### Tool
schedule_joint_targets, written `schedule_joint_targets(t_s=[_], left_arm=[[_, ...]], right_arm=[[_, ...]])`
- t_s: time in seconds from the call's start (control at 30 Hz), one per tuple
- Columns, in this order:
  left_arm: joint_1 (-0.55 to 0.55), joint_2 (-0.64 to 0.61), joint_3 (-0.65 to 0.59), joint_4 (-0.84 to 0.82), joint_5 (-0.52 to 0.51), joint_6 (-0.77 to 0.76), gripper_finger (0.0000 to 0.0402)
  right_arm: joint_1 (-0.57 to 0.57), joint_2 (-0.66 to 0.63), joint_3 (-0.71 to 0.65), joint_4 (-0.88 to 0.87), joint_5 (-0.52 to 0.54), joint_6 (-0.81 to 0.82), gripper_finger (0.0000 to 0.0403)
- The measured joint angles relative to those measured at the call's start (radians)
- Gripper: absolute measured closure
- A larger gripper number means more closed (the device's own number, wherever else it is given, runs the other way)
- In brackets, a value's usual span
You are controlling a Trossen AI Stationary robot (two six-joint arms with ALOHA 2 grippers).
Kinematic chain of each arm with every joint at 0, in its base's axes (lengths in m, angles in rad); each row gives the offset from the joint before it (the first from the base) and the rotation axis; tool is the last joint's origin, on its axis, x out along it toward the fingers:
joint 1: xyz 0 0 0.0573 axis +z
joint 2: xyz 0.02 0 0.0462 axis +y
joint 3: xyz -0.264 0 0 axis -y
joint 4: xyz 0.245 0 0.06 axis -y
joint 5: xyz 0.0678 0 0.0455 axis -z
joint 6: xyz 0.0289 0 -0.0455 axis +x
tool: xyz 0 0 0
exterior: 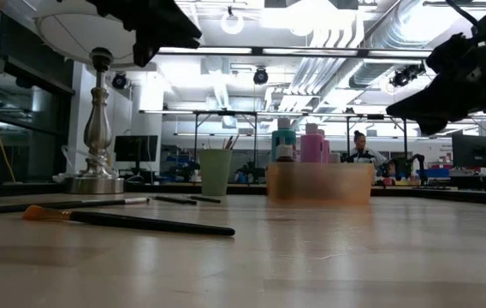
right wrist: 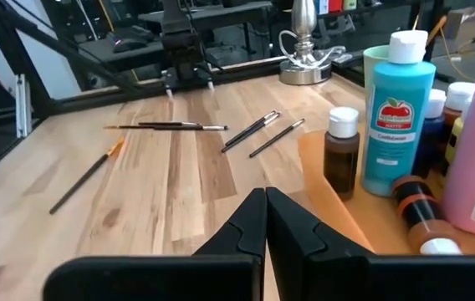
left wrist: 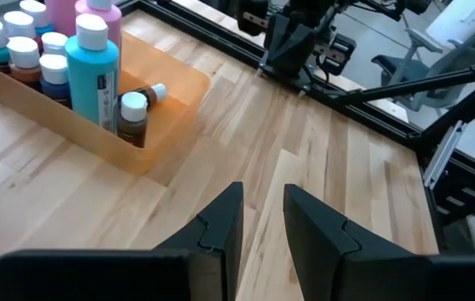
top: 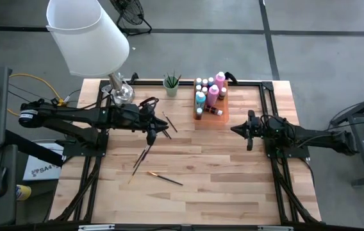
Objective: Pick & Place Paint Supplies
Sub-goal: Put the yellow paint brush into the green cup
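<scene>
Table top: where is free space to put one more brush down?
Bare wood lies along the near edge, below the orange-tipped brush, and between the orange tray and the right gripper. It is crowded beside the left gripper, where loose brushes lie.

You have bare wooden tabletop point(top: 233, 173) across the near right half; scattered dark-handled paintbrushes point(top: 145, 154) litter the left, the orange bottle tray point(top: 211, 119) blocks the back.

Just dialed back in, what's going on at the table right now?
Neither arm holds anything. The left gripper hovers, slightly open, over the loose paintbrushes on the table. The right gripper hangs shut beside the orange tray, which already holds the paint bottles. A green cup with brushes stands near the lamp.
</scene>
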Motion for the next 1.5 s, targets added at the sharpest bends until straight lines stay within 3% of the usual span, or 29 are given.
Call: schedule_joint_targets(t_s=[0.23,0.5,1.0,1.33,1.5], left_arm=[[0.000,0.000,0.000,-0.025,-0.001,-0.001,0.0316],[0.000,0.000,0.000,-0.025,-0.001,-0.003,0.0316],[0.000,0.000,0.000,-0.025,0.002,-0.008,0.0316],[0.000,0.000,0.000,-0.109,0.042,-0.007,0.0316],[0.000,0.000,0.000,-0.183,0.134,0.004,0.0316]], right_arm=[[0.000,-0.009,0.000,0.072,-0.100,-0.010,0.0401],[0.000,-0.065,0.000,0.040,-0.184,-0.024,0.0401],[0.000,-0.196,-0.001,0.037,-0.189,-0.049,0.0401],[0.001,-0.184,-0.001,0.043,-0.179,0.169,0.0401],[0.000,-0.184,-0.002,0.044,-0.178,0.201,0.0401]])
